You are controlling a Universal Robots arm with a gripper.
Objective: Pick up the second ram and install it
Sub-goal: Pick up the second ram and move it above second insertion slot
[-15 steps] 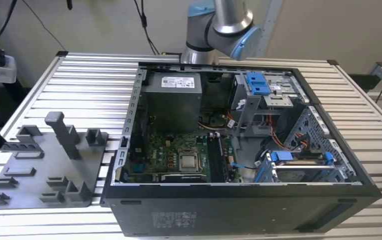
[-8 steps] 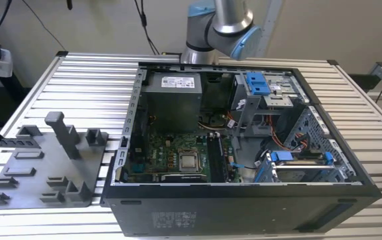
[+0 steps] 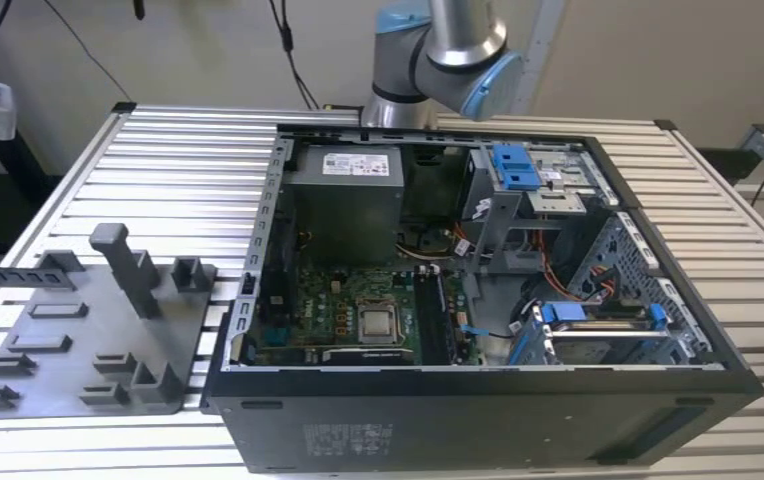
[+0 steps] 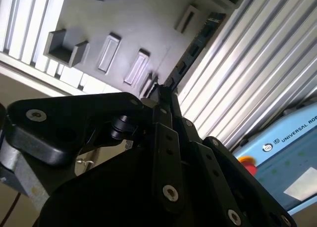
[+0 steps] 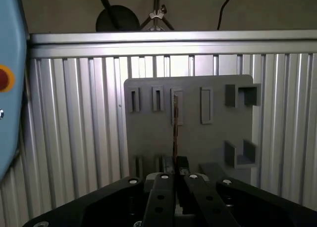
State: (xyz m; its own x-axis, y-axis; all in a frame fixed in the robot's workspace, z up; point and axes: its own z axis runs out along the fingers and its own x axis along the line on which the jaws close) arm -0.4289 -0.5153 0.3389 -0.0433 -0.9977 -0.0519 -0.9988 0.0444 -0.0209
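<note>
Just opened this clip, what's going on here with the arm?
The arm's gripper is shut on the second ram, a thin dark stick seen edge-on in the first wrist view. It holds the stick over the grey fixture plate with its row of slots, which lies on the slatted metal table. Whether the stick is clear of its slot is hard to tell. The open computer case stands beside the plate; the stick is not yet installed.

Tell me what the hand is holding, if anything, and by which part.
The hand holds the thin, flat, dark rectangular memory stick, pinched at one end. The rest of the stick juts out beyond the hand.
</note>
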